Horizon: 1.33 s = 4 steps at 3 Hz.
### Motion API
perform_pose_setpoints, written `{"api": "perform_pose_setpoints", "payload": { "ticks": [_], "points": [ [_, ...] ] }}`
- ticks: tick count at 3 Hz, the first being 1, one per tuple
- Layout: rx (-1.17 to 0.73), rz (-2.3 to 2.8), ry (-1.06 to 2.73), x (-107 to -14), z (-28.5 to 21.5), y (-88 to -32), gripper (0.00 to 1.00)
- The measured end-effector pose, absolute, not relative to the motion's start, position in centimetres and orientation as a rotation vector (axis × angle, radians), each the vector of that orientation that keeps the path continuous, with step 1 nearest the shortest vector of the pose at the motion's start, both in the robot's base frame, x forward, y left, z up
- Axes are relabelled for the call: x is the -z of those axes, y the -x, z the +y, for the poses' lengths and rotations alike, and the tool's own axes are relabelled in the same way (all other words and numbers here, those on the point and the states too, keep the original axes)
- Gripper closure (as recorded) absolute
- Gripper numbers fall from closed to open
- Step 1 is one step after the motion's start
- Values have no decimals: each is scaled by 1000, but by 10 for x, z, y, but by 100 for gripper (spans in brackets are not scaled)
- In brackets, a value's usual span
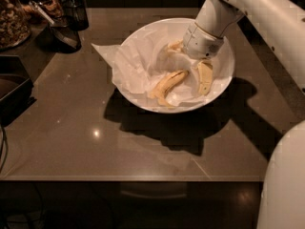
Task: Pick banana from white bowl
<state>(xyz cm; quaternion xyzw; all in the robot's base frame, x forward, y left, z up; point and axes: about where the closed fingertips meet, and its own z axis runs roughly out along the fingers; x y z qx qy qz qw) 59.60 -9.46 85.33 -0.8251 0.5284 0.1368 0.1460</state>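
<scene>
Banana [167, 84] in white bowl [178, 109], just left of tool [190, 63], jaws apart

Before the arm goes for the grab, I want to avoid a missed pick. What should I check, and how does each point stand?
1. Banana in plain view, lying on the crumpled paper in the white bowl: ok.
2. Gripper down inside the bowl: ok.
3. Gripper lined up on the banana: not ok. It sits to the banana's right, with paper showing between them.
4. Banana held: not ok. It lies free on the paper.
5. Bowl upright and fully on the table: ok.
</scene>
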Motion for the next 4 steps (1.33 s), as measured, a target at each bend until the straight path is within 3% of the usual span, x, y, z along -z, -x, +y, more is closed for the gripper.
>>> {"api": "perform_pose_setpoints", "payload": {
  "ticks": [1, 3, 4],
  "points": [
    [-394, 1521, 2376, -855, -95, -596, 0],
    [-158, 1537, 2330, -920, -62, -616, 0],
    [-148, 1531, 2319, -920, -58, -620, 0]
  ]
}}
